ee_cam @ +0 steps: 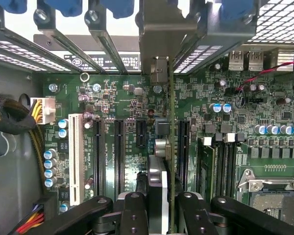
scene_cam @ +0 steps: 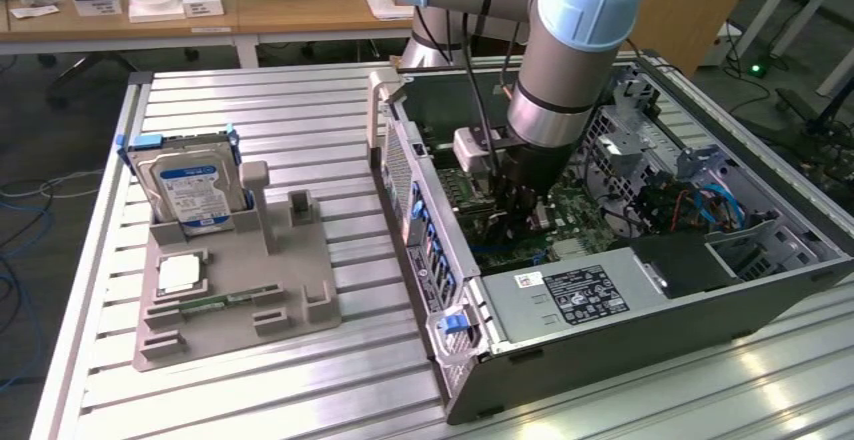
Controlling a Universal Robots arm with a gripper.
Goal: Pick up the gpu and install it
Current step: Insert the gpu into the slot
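Observation:
My gripper (scene_cam: 514,215) reaches down into the open computer case (scene_cam: 441,260), just above the green motherboard (scene_cam: 574,225). In the wrist view my gripper (ee_cam: 161,208) is shut on the gpu (ee_cam: 171,122). The gpu is seen edge-on as a thin dark card between the black fingers (ee_cam: 132,210). Its silvery bracket (ee_cam: 159,34) sits at the row of rear slot openings of the case. The card stands upright over the motherboard (ee_cam: 112,98), between the black expansion slots (ee_cam: 118,156) and another black slot (ee_cam: 183,147). Whether its edge sits in a slot is hidden.
A grey holder (scene_cam: 240,310) on the slatted table (scene_cam: 267,100) carries a hard drive with a blue-white label (scene_cam: 187,185), a small chip (scene_cam: 178,273) and a green memory stick (scene_cam: 214,302). The power supply (scene_cam: 574,295), cables (scene_cam: 707,205) and drive bays crowd the case.

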